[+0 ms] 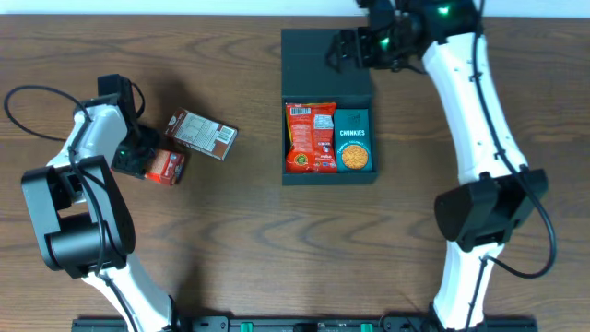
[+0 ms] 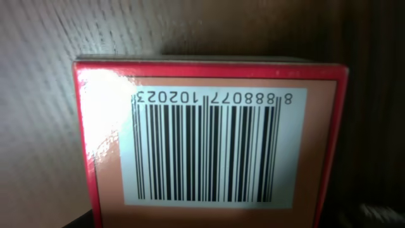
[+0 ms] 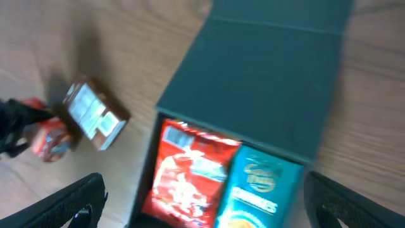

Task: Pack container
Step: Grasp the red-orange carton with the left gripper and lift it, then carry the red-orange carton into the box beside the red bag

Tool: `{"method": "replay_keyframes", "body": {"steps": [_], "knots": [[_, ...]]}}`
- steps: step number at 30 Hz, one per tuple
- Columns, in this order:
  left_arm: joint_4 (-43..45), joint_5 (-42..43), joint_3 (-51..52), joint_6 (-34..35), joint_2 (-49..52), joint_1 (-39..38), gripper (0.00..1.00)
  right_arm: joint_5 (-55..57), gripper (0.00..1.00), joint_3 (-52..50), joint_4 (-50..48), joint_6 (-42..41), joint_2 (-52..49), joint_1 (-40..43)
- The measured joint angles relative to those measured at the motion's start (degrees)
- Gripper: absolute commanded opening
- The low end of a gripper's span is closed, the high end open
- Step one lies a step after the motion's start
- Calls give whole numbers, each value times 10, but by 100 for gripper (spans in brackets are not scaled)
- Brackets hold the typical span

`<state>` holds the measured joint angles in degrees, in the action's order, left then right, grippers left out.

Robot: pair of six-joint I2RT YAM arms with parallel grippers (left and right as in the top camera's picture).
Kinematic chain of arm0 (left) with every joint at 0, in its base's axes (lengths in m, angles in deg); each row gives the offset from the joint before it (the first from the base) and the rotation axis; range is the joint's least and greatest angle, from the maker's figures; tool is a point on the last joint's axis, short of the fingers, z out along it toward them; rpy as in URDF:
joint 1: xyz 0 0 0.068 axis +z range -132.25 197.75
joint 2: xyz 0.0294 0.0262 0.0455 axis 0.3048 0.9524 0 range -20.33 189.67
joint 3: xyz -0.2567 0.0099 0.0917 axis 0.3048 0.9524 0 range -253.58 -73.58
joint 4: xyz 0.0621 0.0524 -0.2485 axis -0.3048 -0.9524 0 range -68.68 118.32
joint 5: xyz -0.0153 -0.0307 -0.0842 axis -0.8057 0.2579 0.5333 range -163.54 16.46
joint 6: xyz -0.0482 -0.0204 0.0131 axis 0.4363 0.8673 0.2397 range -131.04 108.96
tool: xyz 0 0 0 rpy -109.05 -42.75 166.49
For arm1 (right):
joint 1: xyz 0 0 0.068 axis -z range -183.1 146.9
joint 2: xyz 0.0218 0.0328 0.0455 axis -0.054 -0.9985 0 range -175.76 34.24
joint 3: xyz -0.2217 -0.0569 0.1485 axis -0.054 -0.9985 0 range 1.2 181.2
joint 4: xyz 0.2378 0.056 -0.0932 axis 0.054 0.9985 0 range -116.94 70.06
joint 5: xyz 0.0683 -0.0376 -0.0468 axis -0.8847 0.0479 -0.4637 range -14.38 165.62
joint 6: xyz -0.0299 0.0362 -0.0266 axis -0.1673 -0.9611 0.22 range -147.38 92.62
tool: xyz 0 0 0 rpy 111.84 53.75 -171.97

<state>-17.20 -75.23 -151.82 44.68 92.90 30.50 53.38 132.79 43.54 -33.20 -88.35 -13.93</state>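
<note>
left end effector (image 1: 147, 159) right by small red carton (image 1: 171, 169), grip can't tell | right end effector (image 3: 204, 179) spread wide above dark box (image 1: 327, 69) | red bag (image 1: 310, 138), teal carton (image 1: 352, 140) inside

Overhead: straight down, covering the whole tabletop (image 1: 277, 240). Left wrist: very close on a red carton (image 2: 209, 152). Right wrist: oblique, elevated; shares the container (image 3: 253, 95) with overhead.

"CHUNKIES": on the teal carton (image 1: 352, 140) inside the container (image 1: 327, 65). Barcode label (image 2: 212, 152) on the red-edged box (image 2: 104, 164): digits, seen upside down, apparently 8 888077 102023.
</note>
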Motion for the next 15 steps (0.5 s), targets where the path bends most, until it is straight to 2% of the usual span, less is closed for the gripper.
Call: {"method": "replay_keyframes", "body": {"steps": [4,9,15], "knots": [[-54,0,-89,-45,0,-2,51,3,99,2,0,0,19,50],[-99,1,-216,-114,-1,-29,51,7,99,8,1,0,79,119],[-80,20,-268,-173,-1,-139,51,11,99,18,8,0,136,195]]}}
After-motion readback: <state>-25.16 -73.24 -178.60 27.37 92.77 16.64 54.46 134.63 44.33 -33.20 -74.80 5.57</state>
